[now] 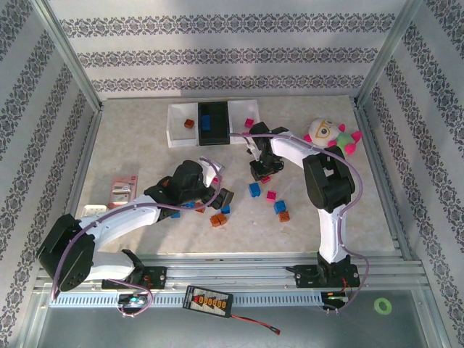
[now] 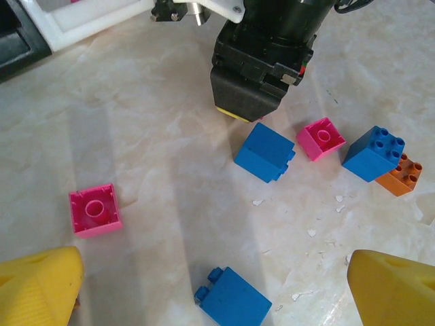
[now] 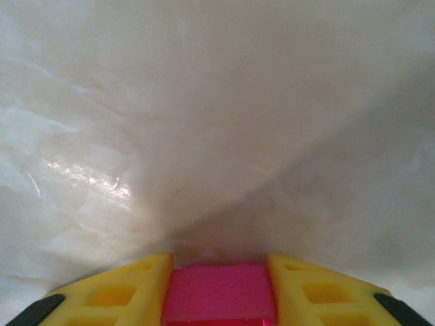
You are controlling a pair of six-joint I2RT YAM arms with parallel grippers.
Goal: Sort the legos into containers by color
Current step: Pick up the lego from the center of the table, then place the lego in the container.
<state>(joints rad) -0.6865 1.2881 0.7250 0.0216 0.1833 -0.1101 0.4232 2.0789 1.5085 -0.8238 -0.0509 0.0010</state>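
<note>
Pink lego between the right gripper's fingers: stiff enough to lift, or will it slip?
Likely rigid: the pink lego shows straight edges between the right gripper's yellow fingers. Probably light, being small moulded plastic. Its glossy flat sides could slip, though the fingers flank both sides squarely; boxy, so unlikely to roll.

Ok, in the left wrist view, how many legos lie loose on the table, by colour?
Blue legos: 3
Pink legos: 2
Orange legos: 1
Total: 6
</note>
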